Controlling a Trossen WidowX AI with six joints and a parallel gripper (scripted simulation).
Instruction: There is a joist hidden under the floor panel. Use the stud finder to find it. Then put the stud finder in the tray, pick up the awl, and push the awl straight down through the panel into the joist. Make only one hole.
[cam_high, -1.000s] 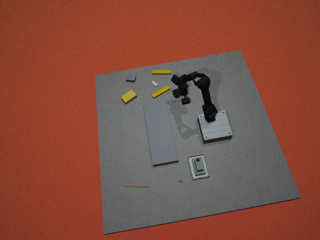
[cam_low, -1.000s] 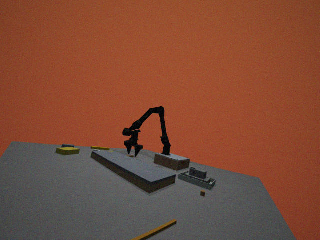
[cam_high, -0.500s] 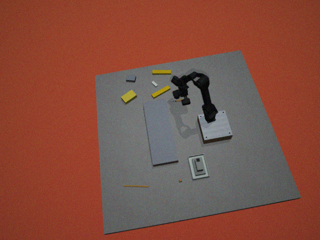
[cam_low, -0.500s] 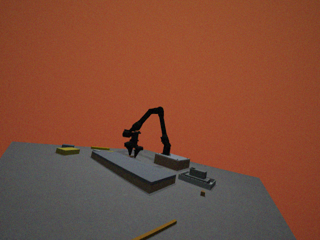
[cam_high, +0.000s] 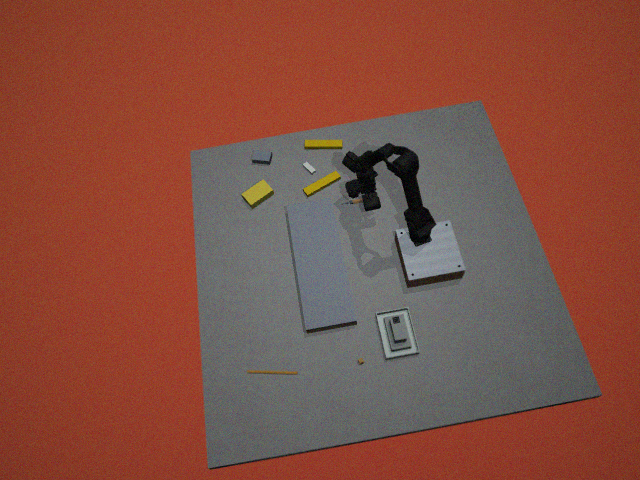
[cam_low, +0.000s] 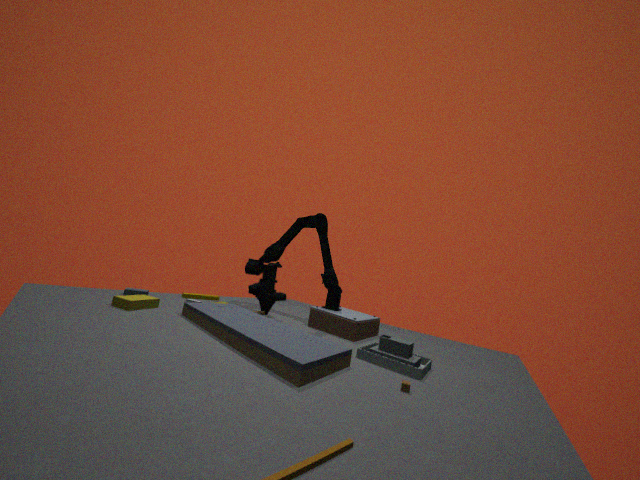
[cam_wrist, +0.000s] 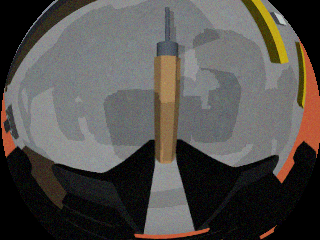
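The awl, with a tan wooden handle and a grey metal tip, lies low over the table beside the far end of the floor panel. My gripper is down at it and shut on the rear end of the handle, with the tip pointing away from the wrist. The stud finder lies in the white tray in front of the robot base.
Yellow blocks, a grey block and a small white piece lie beyond the panel. A thin orange stick and a small orange cube lie near the front. The arm's base block stands to the right.
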